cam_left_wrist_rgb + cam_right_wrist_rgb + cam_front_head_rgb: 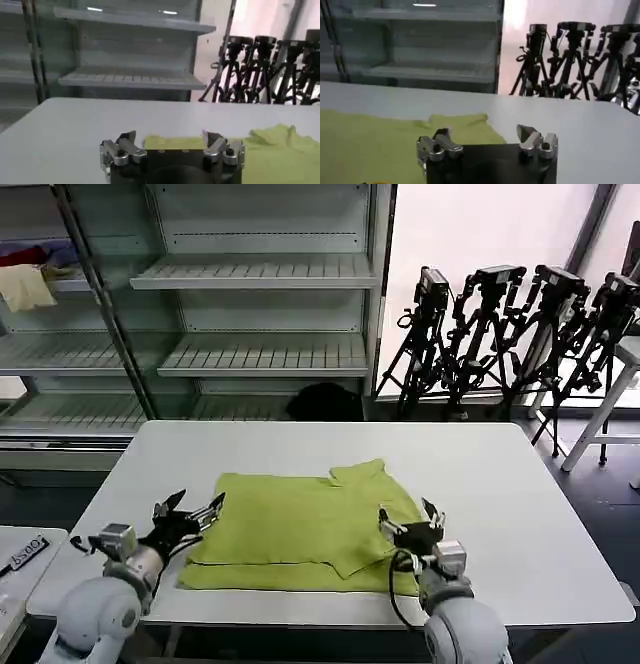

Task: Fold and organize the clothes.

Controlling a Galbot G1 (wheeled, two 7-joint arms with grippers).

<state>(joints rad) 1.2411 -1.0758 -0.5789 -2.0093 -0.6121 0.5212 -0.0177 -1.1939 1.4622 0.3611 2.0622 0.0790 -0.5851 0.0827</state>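
Lying on worktop: the lime-green T-shirt [300, 529] lay partly folded on the white worktop [500, 484], toward the near edge and about midway across it.
Shape of the shirt: it made a rough rectangle of more than one layer, with a lower layer showing along the near edge; one sleeve [360, 474] stuck up at the far right corner, and a flap was turned in on the right side.
Left hand: the left hand [190, 514] sat at the shirt's left edge, well above the worktop, its fingers spread wide apart and holding nothing. In the left wrist view the two fingertips [125, 142] stood well apart with the shirt's edge [270, 145] beyond and between them; I could not tell whether they touched the cloth.
Right hand: the right hand [412, 524] sat over the shirt's near right corner, its fingers also spread apart and empty. In the right wrist view one fingertip [442, 140] was over the green cloth [370, 145] and the other over bare worktop [600, 130].
Arms: both arms reached in from the near edge, left one on the left, right one on the right.
Behind the worktop: pale metal shelves [260, 274] stood at the back, with a cream cloth [25, 284] on a shelf at the far left.
Far right: a row of black tripods [510, 334] stood by the bright wall.
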